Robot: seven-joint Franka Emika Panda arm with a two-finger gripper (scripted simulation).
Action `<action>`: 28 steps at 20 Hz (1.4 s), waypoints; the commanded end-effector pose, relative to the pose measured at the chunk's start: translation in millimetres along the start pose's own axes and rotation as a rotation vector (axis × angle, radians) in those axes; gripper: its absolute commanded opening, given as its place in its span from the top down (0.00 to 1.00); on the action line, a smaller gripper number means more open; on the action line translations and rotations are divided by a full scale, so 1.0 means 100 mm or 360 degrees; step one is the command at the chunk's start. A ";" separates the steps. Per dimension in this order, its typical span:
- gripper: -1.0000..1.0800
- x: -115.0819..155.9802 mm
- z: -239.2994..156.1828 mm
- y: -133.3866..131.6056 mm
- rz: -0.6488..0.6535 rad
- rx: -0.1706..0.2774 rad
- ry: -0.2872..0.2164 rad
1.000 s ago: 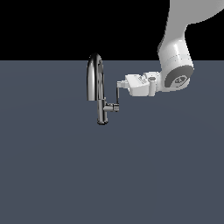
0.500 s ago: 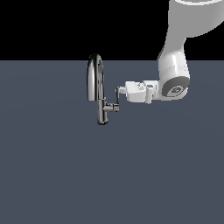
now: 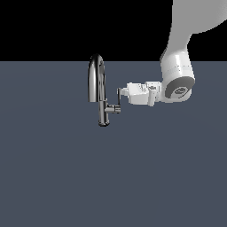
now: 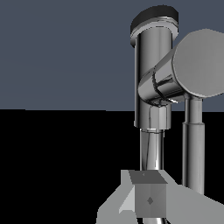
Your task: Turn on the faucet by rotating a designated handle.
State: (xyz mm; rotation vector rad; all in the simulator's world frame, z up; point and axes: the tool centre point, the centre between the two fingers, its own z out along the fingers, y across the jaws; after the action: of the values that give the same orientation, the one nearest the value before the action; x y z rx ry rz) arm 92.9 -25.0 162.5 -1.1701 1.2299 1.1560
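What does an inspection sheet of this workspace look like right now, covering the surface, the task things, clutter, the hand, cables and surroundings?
Surface: plain dark blue-grey floor, uniform, no marks.
Faucet: chrome, upright, arched spout, round base on the surface.
Handle: thin dark lever standing upward from a short chrome side stub on the stem.
Clutter: nothing seen.
Hand: white, reaching sideways from the exterior view's right, fingertips at the handle; contact and jaw state cannot be told.
Cables: nothing seen.
Surroundings: black background above the surface; white arm entering from the upper right of the exterior view.
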 end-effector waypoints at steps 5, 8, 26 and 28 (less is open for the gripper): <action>1.00 -0.02 0.00 0.16 0.0000 0.0000 0.0000; 1.00 -0.03 0.00 0.24 0.0000 0.0000 0.0000; 1.00 0.12 -0.03 0.69 -0.0003 0.0013 0.0006; 1.00 0.17 -0.02 0.77 -0.0003 0.0010 0.0004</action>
State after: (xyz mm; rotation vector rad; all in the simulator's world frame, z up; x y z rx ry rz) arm 28.4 -27.5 155.6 -1.1740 1.2294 1.1244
